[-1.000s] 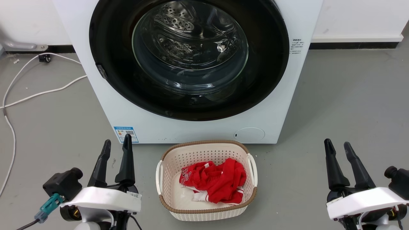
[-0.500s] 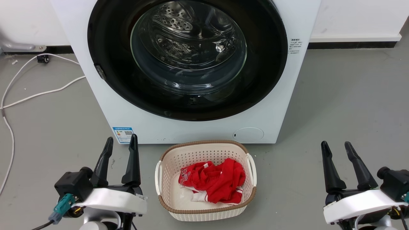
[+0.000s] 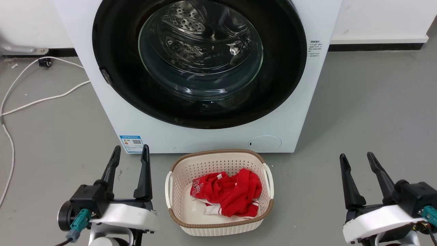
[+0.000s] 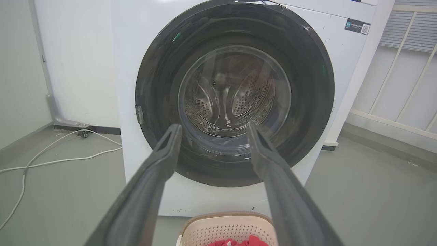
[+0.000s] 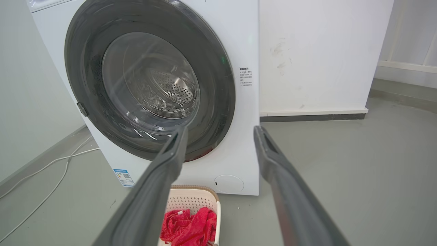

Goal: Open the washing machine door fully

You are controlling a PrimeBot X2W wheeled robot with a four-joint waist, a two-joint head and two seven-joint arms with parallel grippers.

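The washing machine door (image 3: 200,51) is a glossy black disc with a clear glass centre. It lies shut, flush with the white machine (image 3: 208,138), and also faces the wrist views as door (image 4: 235,92) and door (image 5: 150,82). A small grey latch tab (image 3: 106,76) sits on its left rim. My left gripper (image 3: 131,148) hovers open over the floor, below and left of the door, holding nothing; its wrist view has the left gripper (image 4: 214,127) pointing at the glass. My right gripper (image 3: 355,155) is open and empty at lower right, the right gripper (image 5: 220,130) aimed at the machine's right side.
A cream basket (image 3: 218,227) holding red cloth (image 3: 228,193) stands on the floor directly before the machine, between my arms. White cables (image 3: 41,100) trail over the grey floor at left. A white wall (image 5: 324,51) runs behind, to the right of the machine.
Both grippers' fingers have stayed wide open. The left wrist has shifted slightly right and the right wrist slightly left, each rolling. The door has not moved.
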